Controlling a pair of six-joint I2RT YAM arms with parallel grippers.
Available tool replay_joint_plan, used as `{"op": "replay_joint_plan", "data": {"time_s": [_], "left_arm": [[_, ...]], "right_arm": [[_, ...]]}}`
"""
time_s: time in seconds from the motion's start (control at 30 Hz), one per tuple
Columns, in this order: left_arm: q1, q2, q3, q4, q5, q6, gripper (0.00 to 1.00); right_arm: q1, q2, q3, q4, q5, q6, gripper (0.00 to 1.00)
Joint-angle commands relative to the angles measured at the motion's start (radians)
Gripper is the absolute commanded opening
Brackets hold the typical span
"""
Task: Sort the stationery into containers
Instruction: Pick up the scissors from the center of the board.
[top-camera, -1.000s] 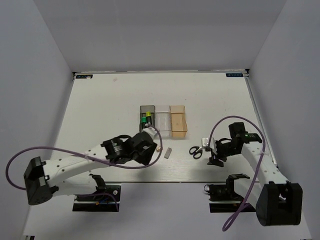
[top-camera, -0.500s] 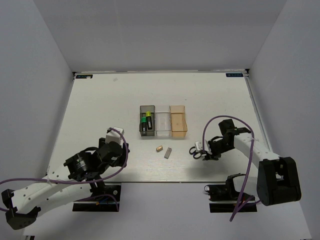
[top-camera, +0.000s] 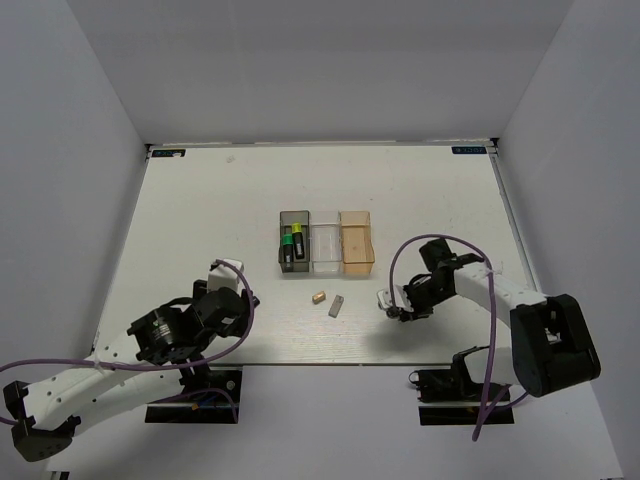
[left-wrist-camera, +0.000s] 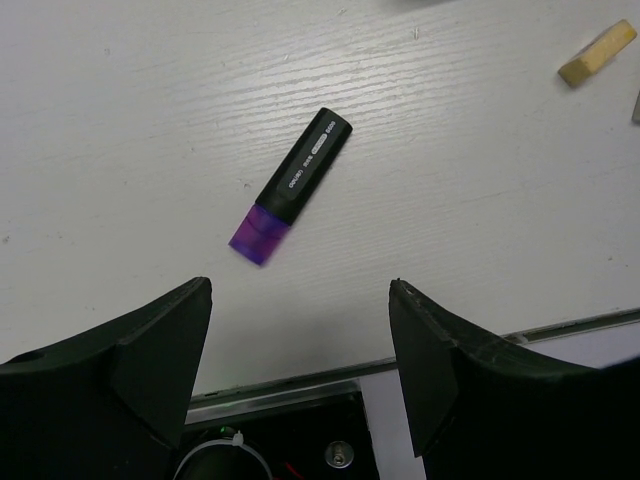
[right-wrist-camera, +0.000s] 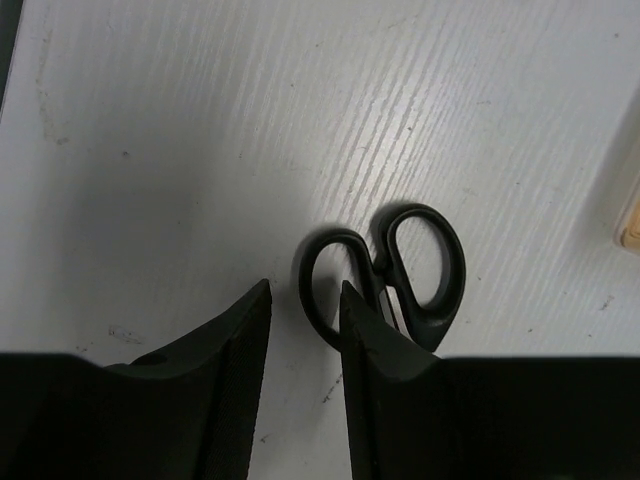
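The black-handled scissors (right-wrist-camera: 384, 262) lie flat on the table. My right gripper (right-wrist-camera: 305, 300) is low over them, jaws a narrow gap apart, straddling the rim of the left handle loop. In the top view the right gripper (top-camera: 402, 303) covers most of the scissors. My left gripper (left-wrist-camera: 300, 330) is wide open and empty above the table's near edge, just short of the purple-capped marker (left-wrist-camera: 291, 186). In the top view the left gripper (top-camera: 228, 298) hides that marker. The yellow marker (top-camera: 297, 240) and green marker (top-camera: 287, 243) lie in the dark grey bin (top-camera: 293, 215).
The clear bin (top-camera: 326, 242) and the orange bin (top-camera: 357, 240) stand right of the grey bin. A tan block (top-camera: 318, 296) and a grey block (top-camera: 336, 306) lie between the arms; the tan block also shows in the left wrist view (left-wrist-camera: 597, 54).
My left arm has pulled back from the grey bin to the near left, its gripper empty. My right gripper has moved left and now sits over the scissors' handles.
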Motion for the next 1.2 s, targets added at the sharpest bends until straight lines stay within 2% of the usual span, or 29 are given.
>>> {"op": "replay_joint_plan", "data": {"time_s": [0.0,0.27,0.4,0.6,0.67,0.8,0.83,1.17], "left_arm": [[0.004,-0.008,-0.006,0.000,-0.018,-0.008,0.82],[0.004,-0.042,-0.013,-0.008,-0.014,-0.014,0.82],[0.003,-0.054,-0.015,-0.019,-0.014,-0.019,0.82],[0.004,-0.077,-0.016,-0.030,-0.011,-0.028,0.82],[0.001,-0.088,-0.018,-0.036,-0.012,-0.029,0.82],[0.004,-0.097,-0.021,-0.040,-0.015,-0.034,0.82],[0.004,-0.099,-0.021,-0.039,-0.014,-0.037,0.82],[0.004,-0.106,-0.019,-0.050,-0.012,-0.043,0.82]], "right_arm": [[0.025,0.037,0.025,0.021,0.041,0.008,0.37],[0.080,0.116,0.041,-0.013,0.159,-0.034,0.28],[0.100,0.188,0.085,-0.098,0.215,-0.055,0.22],[0.120,0.239,0.096,-0.157,0.264,-0.052,0.21],[0.127,0.250,0.091,-0.161,0.274,-0.040,0.18],[0.138,0.265,0.087,-0.149,0.285,0.003,0.01],[0.143,0.264,0.085,-0.145,0.279,0.020,0.00],[0.150,0.152,0.116,-0.180,0.222,0.132,0.00]]}}
